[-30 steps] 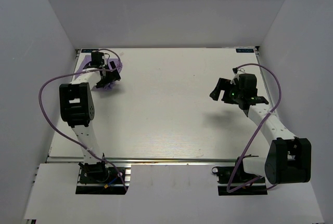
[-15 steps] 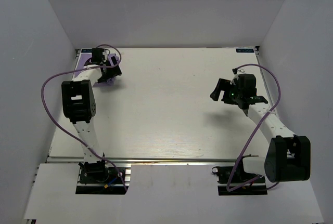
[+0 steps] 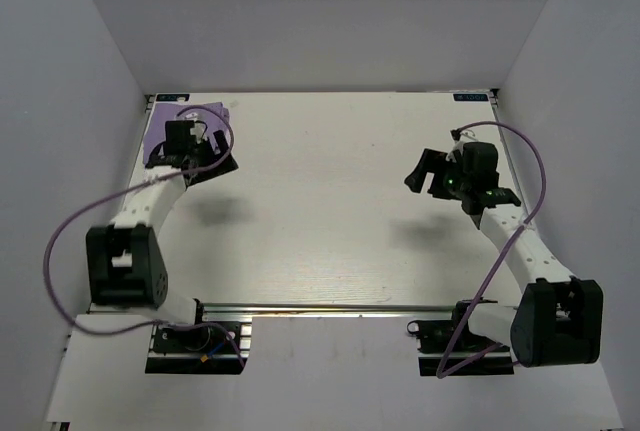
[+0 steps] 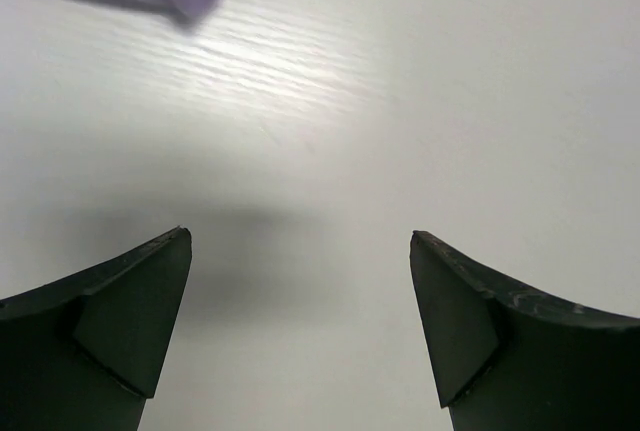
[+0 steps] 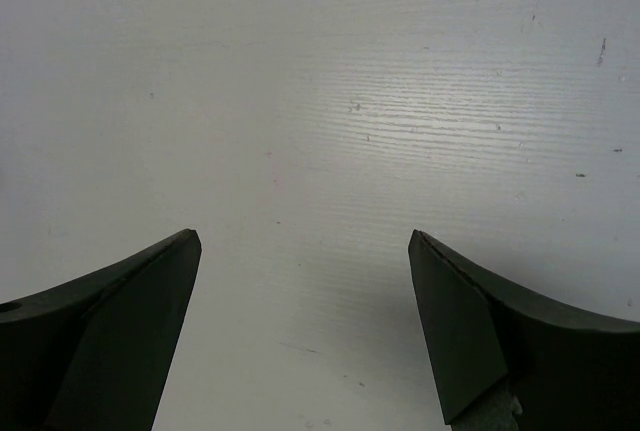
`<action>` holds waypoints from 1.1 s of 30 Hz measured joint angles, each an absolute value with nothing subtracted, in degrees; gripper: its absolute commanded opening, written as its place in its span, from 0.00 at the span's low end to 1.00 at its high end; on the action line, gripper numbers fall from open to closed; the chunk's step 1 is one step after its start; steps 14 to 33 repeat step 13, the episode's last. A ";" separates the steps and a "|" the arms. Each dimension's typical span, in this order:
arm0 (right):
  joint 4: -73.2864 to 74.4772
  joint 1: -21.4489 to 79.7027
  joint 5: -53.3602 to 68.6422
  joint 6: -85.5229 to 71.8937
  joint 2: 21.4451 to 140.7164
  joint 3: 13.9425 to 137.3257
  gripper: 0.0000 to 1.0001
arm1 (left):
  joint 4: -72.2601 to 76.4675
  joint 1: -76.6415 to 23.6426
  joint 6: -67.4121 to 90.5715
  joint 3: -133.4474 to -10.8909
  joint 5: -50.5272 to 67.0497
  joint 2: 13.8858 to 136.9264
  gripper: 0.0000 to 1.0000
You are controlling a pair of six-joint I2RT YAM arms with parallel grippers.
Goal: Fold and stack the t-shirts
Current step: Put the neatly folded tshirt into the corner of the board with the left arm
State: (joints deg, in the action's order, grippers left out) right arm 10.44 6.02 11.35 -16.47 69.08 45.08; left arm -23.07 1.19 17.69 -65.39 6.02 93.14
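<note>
I note lavender t-shirt [image 3: 160, 133] lying at 10 o'clock corner of desk [image 3: 330, 211]. Left tool [image 3: 212, 161] released, hovering at shirt's 4 o'clock edge. Right tool [image 3: 424, 169] released, above desk at 3 o'clock.

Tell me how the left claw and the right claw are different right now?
The left claw is at the far left corner of the table, close to the lavender t-shirt; the right claw hangs over the right side, far from it. The left wrist camera shows a bit of t-shirt beyond the left claw; the right wrist camera shows only bare tabletop under the right claw. Both claws are black, open and hold nothing.
</note>
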 measured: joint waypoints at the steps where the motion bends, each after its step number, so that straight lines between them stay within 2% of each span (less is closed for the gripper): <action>1: 10.44 6.02 11.33 -16.69 68.12 44.99 0.90 | -23.22 0.16 18.17 -61.65 6.63 87.33 1.00; 5: 10.13 6.02 11.27 -17.93 63.94 42.85 0.90 | -22.65 -4.58 19.59 -54.11 8.93 68.84 1.00; 11: 10.17 6.02 10.90 -19.14 57.32 37.58 0.90 | -23.73 -6.72 20.97 -53.06 7.64 57.25 1.00; 33: 10.24 6.02 10.90 -19.27 55.22 36.36 0.90 | -23.94 -7.05 21.17 -52.95 7.44 56.64 1.00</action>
